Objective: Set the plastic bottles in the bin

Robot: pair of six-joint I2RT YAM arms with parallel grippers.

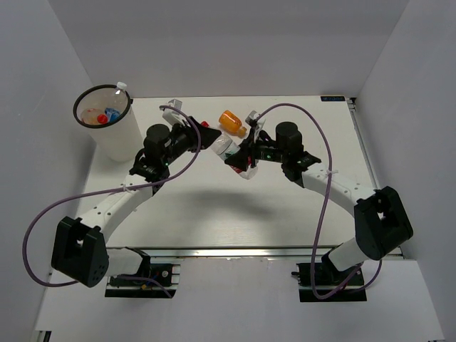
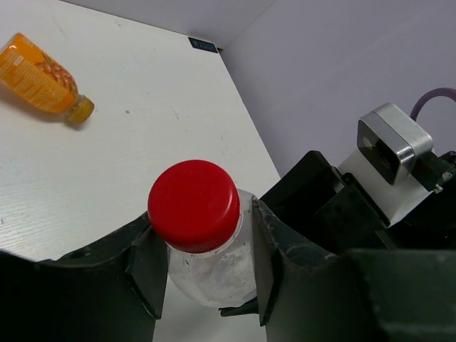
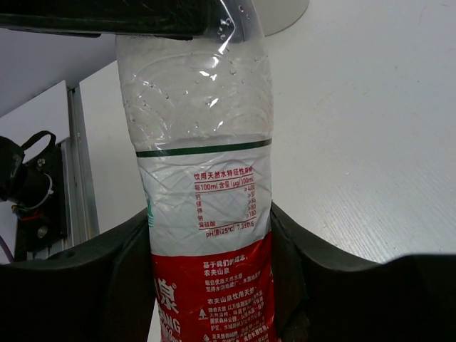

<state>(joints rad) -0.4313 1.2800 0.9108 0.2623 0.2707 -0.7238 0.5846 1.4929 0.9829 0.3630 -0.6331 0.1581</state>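
Clamping the right gripper (image 3: 210,285) onto the labelled body of a clear red-label bottle (image 3: 203,178), pinching it from both sides with the jaws. Clamping the left gripper (image 2: 206,267) onto the same bottle just below its red cap (image 2: 194,205), again pinching it with the jaws. Holding that bottle between the 2 arms over the middle of the table (image 1: 214,206). Lying at 12 o'clock from it, nearby but apart: 1 orange bottle (image 1: 232,121). Standing well apart at 9 o'clock: the bin (image 1: 117,142), containing red-capped and white-capped bottles (image 1: 105,116).

Bright, even light; soft shadows.
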